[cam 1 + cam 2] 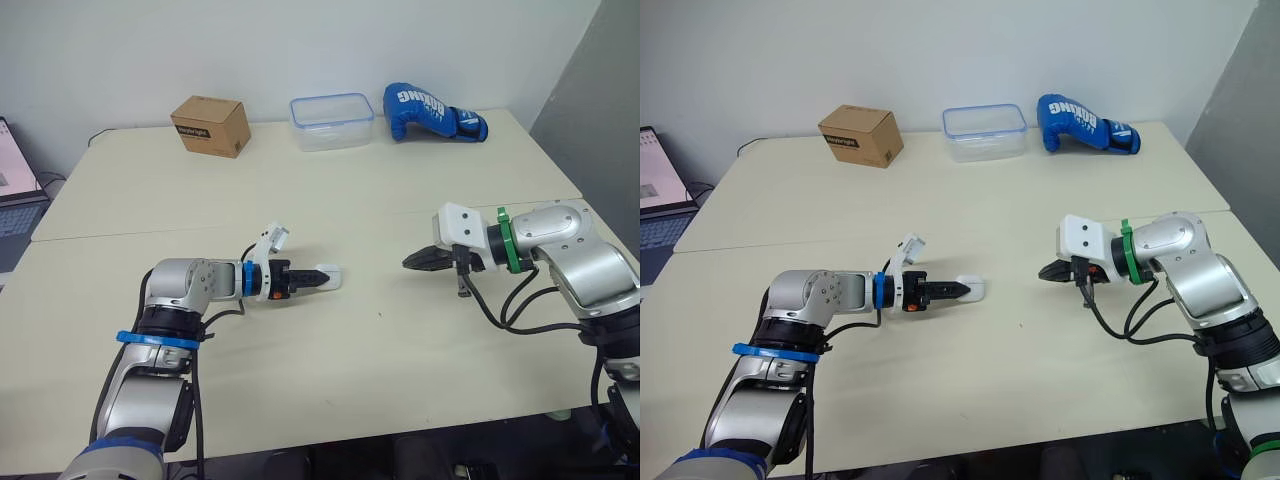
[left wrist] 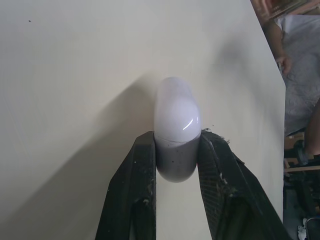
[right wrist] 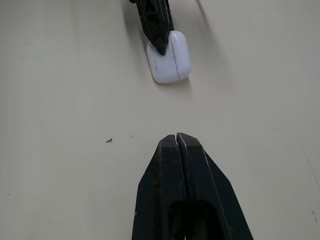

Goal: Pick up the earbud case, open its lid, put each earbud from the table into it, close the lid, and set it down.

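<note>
- The earbud case (image 1: 331,277) sits about midway between the counter's (image 1: 400,340) left and right edges, nearer the front edge than the back. Its lid is shut.
- The left jaws grip the case from both sides, one black finger (image 2: 131,190) against each flank, with the rounded end poking out past the tips.
- The right jaws are closed on nothing, tips pressed together. They point at the case from the right-edge side and stand well apart from it.
- Along the back edge stand a cardboard box (image 1: 211,125), a clear container (image 1: 332,121) with a blue rim, and a blue boxing glove (image 1: 432,112) toward the back right corner.
</note>
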Available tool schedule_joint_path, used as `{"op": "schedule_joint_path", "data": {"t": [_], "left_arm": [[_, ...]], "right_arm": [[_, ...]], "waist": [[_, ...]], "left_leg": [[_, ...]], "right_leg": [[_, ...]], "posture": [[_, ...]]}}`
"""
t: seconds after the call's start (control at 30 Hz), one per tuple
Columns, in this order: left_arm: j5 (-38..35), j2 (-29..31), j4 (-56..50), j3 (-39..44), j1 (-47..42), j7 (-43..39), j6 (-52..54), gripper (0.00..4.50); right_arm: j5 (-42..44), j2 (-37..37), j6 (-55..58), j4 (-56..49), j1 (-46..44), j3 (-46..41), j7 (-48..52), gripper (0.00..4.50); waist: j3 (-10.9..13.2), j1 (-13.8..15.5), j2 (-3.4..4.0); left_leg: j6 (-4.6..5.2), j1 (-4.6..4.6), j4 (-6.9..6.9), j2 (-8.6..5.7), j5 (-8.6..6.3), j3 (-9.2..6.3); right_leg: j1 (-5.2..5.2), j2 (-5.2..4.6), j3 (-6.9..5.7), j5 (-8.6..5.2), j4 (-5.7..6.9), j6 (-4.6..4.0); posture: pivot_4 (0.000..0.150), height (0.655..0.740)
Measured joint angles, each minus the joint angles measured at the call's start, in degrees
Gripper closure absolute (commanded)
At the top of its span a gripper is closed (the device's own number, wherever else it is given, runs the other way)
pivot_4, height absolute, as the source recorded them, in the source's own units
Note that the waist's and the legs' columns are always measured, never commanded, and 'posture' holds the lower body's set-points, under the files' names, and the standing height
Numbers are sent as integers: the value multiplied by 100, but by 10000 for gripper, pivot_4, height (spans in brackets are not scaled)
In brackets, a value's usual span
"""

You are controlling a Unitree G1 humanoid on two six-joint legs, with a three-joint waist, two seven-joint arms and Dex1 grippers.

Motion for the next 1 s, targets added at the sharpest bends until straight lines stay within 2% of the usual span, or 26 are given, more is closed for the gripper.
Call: {"op": "schedule_joint_path", "data": {"t": [0.07,0.23,0.47,0.7,0.9,1.0], "left_arm": [[7,0,13,-4,0,1,-27,30009],[154,34,61,-80,-17,24,-157,16575],[273,531,-43,-180,59,-108,-344,16575],[360,1312,-495,-176,571,-343,-638,16575],[353,1650,-1411,496,1728,-255,-1135,16575],[257,1571,-2122,1184,2688,-15,-1437,16575]], "right_arm": [[5,10,30,-64,9,0,5,45000],[15,58,140,-120,14,-1,6,45000],[58,134,232,-119,8,-2,-1,45000],[61,271,241,-86,-63,-23,-8,45000],[443,361,653,-375,206,-434,-297,45000],[926,603,1379,-1146,919,-899,-835,45000]], "waist": [[0,0,0],[-1,3,0],[-1,-44,0],[-3,-66,3],[-3,-51,3],[-3,-29,3]], "left_leg": [[0,1,1,0,0,0],[0,3,1,0,0,2],[0,17,-3,5,0,15],[0,17,-6,6,0,17],[0,17,-15,12,-1,1],[-1,12,-22,13,-3,-13]], "right_leg": [[1,0,0,0,1,0],[2,0,2,0,1,0],[-1,2,14,0,16,0],[-4,2,19,0,15,0],[-6,2,20,0,3,-1],[-7,-1,20,0,-7,-1]], "posture": [[1500,7307],[1500,7307],[1500,7307],[1500,7307],[1500,7307],[1500,7307]]}}
